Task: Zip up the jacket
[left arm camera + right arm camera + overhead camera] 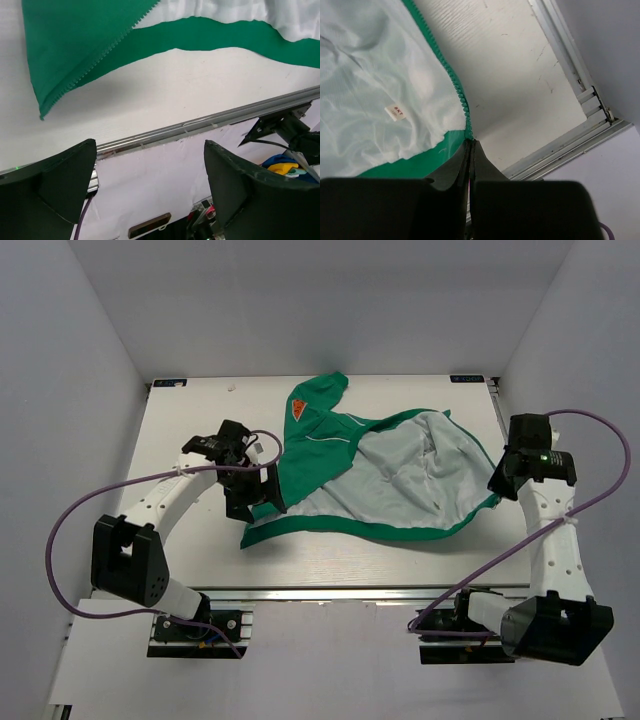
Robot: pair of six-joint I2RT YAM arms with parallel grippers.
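You've got the jacket (380, 475) lying open, lining up, mid-table (200, 430). Right gripper (470, 144) is pressed together, pinching its zipper edge (456, 90) at the hem corner. Left gripper (150, 150) is spread wide, holding nothing, near the jacket's other front corner.

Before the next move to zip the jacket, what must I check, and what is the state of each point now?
1. Right fingers shut on the zipper edge of the jacket: ok.
2. Left fingers holding the other zipper edge: not ok, open and empty.
3. Jacket front closed, edges together: not ok, it lies open, lining up.
4. Zipper slider found: cannot tell.
5. Jacket resting on the table: ok.
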